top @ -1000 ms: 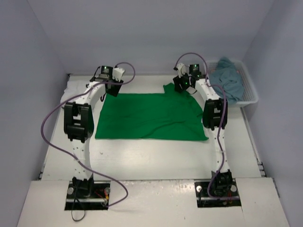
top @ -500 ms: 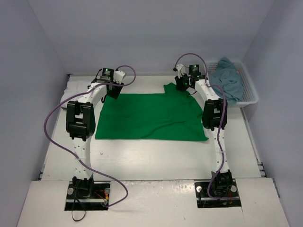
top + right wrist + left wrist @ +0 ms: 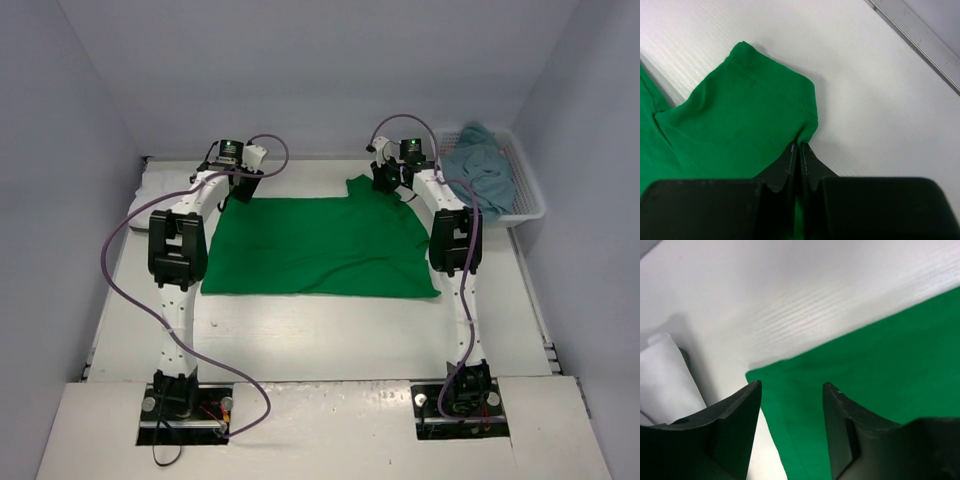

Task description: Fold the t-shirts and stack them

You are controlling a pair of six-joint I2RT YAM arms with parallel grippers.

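The right pincer (image 3: 800, 150) is squeezing shut on one bright green cloth t-shirt's (image 3: 315, 245) sleeve. The left pincer (image 3: 791, 386) is hanging half open above its corner, holding nothing.

Soft, even light from above fills every view. The white bench (image 3: 330, 330) is bright with a mild sheen and no hard glare, and shadows are faint and diffuse. Up close, the left pincer (image 3: 791, 387) looks nearly black and soft-edged, while the stitching on the green t-shirt (image 3: 740, 110) stays sharp.
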